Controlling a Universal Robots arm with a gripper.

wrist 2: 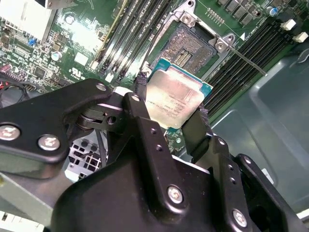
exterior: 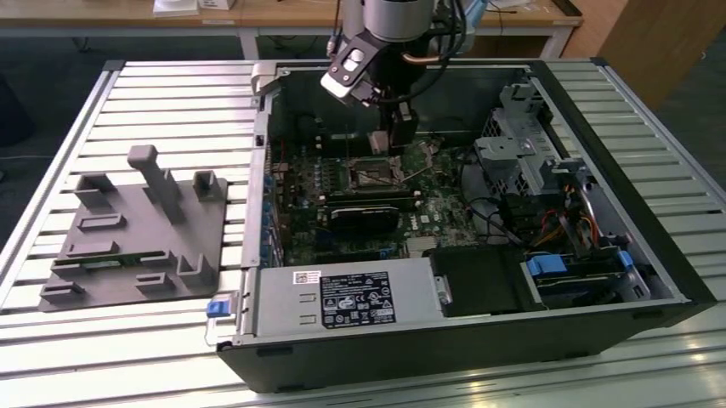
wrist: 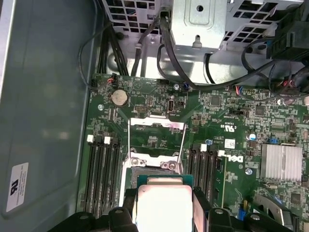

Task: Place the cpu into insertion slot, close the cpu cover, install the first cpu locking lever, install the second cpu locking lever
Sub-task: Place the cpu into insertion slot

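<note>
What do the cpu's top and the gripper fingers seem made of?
The cpu: top looks like dull silver-grey metal, from its soft sheen; rim is green board. The fingers: matte black, probably metal or hard plastic; unclear which.

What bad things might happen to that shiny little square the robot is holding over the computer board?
1. The cpu is pinched only by its edges in the gripper, close to the open insertion slot but not yet in it. It might slip, or land crooked and hurt the tiny contacts inside.
2. The cpu cover stands open beside the slot, and a thin lever sticks out nearby. The fingers might bump either one on the way down.
</note>
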